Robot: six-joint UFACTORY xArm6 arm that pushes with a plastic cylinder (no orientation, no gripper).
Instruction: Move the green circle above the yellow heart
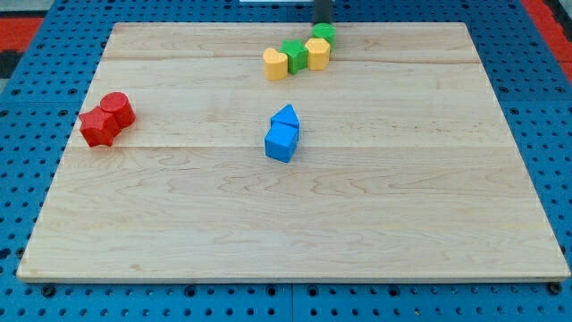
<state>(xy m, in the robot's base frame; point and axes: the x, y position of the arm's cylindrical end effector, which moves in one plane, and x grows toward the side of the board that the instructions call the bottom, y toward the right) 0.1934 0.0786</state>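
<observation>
The green circle (323, 32) lies near the board's top edge, touching the upper side of a yellow block (317, 53). Left of that sits a second green block (294, 55), star-like, and further left the yellow heart (275, 64). These four form a touching chain slanting down to the view's left. My tip (322, 23) is at the view's top, right behind the green circle on its upper side, touching or almost touching it. Only the rod's lower part shows.
Two red blocks (106, 118) lie touching at the board's left. A blue triangle (286, 117) and a blue cube (281, 142) lie touching near the middle. The wooden board (402, 197) rests on a blue pegboard.
</observation>
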